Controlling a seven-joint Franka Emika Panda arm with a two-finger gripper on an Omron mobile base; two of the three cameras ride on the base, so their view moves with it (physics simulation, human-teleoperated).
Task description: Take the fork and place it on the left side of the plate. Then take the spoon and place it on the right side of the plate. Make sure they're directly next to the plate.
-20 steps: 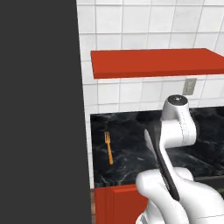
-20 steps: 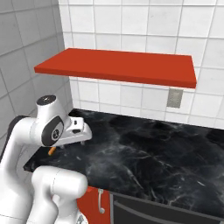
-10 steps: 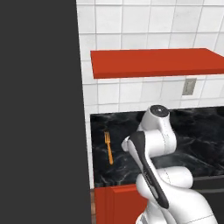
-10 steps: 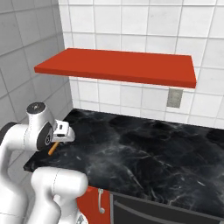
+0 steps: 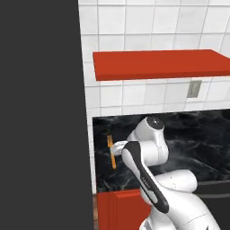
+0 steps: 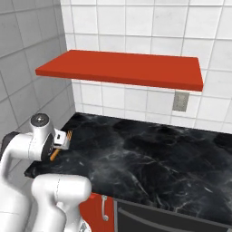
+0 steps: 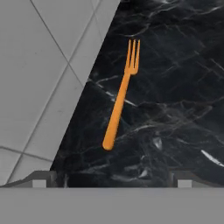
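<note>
The orange fork [image 7: 120,98] lies flat on the black marble counter [image 7: 175,109], close to the grey tiled side wall, with its tines pointing to the top of the hand view. My gripper [image 7: 111,179] hovers over the handle end, open, its two fingertips [image 7: 43,177] set wide apart with nothing between them. In the left base view the fork [image 5: 110,152] peeks out beside the hand at the counter's left end. From the right base camera, the gripper [image 6: 63,139] covers the middle of the fork [image 6: 69,135]. The spoon and the plate are out of view.
The grey tiled side wall [image 7: 43,65] runs close along the fork's left. A red shelf [image 6: 122,68] hangs over the counter [image 6: 149,154], with a wall outlet [image 6: 181,100] beneath it. A tall dark panel [image 5: 40,112] bounds the left. Red cabinet fronts [image 5: 117,209] sit below.
The arm has swung left and down across the counter until the hand is over the fork. The gripper has stayed open and the fork has not moved.
</note>
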